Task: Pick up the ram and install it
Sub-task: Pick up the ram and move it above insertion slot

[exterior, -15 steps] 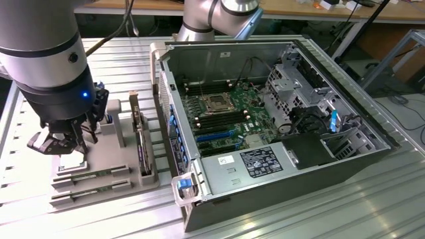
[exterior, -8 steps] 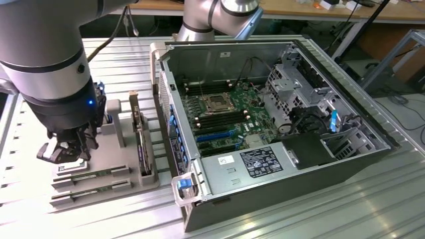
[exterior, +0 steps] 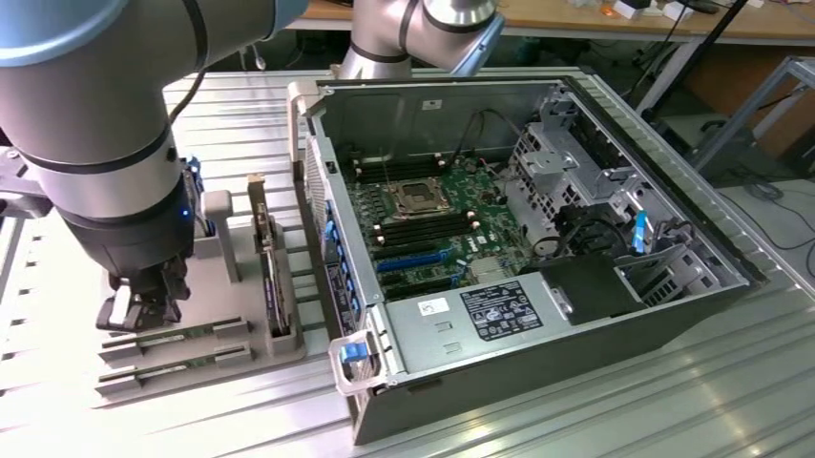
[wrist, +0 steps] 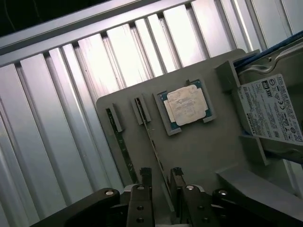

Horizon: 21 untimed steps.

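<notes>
Ribbed metal desk [exterior: 574, 405], grey tray [wrist: 199, 156] beside the open computer case [exterior: 548, 377].
My claw [wrist: 161, 178] hangs spread astride one ram [wrist: 155, 149]; processor chip [wrist: 187, 106] and hard drive [wrist: 270, 111] nearby.

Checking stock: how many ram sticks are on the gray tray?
2. The first ram stick is straddled by the open gripper; the second ram stick lies beside it. None seems hidden.

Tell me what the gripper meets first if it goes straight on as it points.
Most likely the ram stick nearer the processor. It lies on the grey tray, in line between the fingers of the open gripper. How far off it is cannot be judged.
</notes>
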{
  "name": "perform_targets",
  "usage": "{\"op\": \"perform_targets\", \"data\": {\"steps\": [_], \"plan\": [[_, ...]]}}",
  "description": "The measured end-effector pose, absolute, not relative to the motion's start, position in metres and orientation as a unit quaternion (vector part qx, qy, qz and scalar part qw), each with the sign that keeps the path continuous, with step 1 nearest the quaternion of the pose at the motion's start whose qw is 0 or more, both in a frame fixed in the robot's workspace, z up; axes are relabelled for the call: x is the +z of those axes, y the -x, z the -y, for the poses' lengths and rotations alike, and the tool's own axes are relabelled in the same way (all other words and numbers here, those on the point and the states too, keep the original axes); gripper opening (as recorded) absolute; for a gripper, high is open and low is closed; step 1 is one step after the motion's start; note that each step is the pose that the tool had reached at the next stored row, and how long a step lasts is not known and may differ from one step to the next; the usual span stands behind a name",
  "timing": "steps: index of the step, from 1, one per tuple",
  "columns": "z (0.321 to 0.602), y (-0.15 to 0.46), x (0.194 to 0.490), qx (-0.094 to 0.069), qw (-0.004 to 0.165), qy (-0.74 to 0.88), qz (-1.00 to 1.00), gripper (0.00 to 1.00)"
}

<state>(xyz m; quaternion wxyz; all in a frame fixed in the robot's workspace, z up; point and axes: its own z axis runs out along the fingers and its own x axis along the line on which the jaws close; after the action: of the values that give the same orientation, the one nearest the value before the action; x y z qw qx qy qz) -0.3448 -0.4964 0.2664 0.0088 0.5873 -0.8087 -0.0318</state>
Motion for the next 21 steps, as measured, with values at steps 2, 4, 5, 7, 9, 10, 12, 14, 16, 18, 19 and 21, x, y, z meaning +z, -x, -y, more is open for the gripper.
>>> {"op": "perform_targets", "data": {"steps": [2, 4, 5, 7, 9, 10, 12, 14, 16, 18, 19, 21], "plan": [[0.497, 0.345, 0.263, -0.032, 0.009, -0.6, 0.799, 0.3], [0.497, 0.345, 0.26, -0.031, 0.01, -0.614, 0.789, 0.3], [0.497, 0.345, 0.259, -0.031, 0.01, -0.62, 0.784, 0.3], [0.498, 0.345, 0.256, -0.031, 0.011, -0.633, 0.774, 0.3], [0.498, 0.345, 0.25, -0.031, 0.012, -0.659, 0.751, 0.3], [0.499, 0.345, 0.248, -0.031, 0.012, -0.671, 0.741, 0.3], [0.499, 0.345, 0.246, -0.03, 0.013, -0.687, 0.726, 0.3], [0.51, 0.345, 0.242, -0.032, 0.011, -0.687, 0.726, 0.3], [0.526, 0.345, 0.239, -0.035, 0.009, -0.687, 0.725, 0.3], [0.533, 0.345, 0.233, -0.036, 0.007, -0.687, 0.725, 0.3], [0.533, 0.345, 0.232, -0.036, 0.007, -0.687, 0.725, 0.3], [0.533, 0.345, 0.227, -0.036, 0.007, -0.687, 0.725, 0.3]]}}
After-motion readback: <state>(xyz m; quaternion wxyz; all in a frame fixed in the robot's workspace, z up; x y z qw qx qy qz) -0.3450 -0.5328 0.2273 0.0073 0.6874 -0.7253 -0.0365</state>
